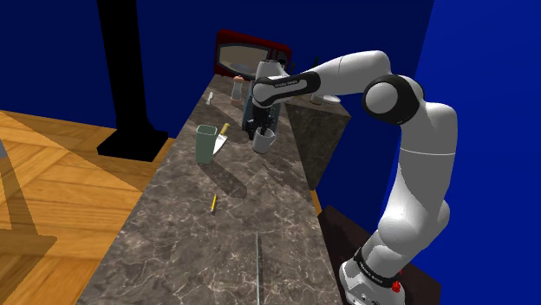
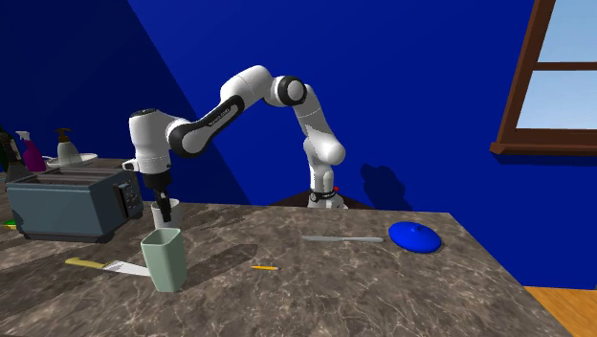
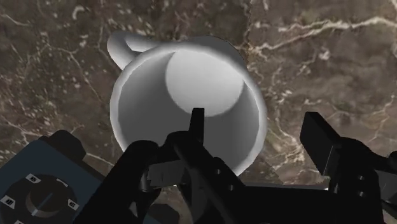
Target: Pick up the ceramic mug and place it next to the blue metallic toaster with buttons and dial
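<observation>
Counter (image 2: 325, 282): toaster (image 2: 67, 203) at the second exterior view's left end, mug (image 2: 156, 216) just beside it on its right. Cup (image 2: 164, 258) in front of mug, nearer camera; knife (image 2: 100, 264) lies left of cup, pencil (image 2: 265, 267) right; lid (image 2: 414, 235) far right, well apart

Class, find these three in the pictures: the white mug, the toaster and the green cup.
white mug (image 3: 203, 83), wrist view, inner floor.
toaster (image 2: 62, 211), second exterior view, long side wall.
green cup (image 2: 165, 263), second exterior view, outer wall.
</observation>
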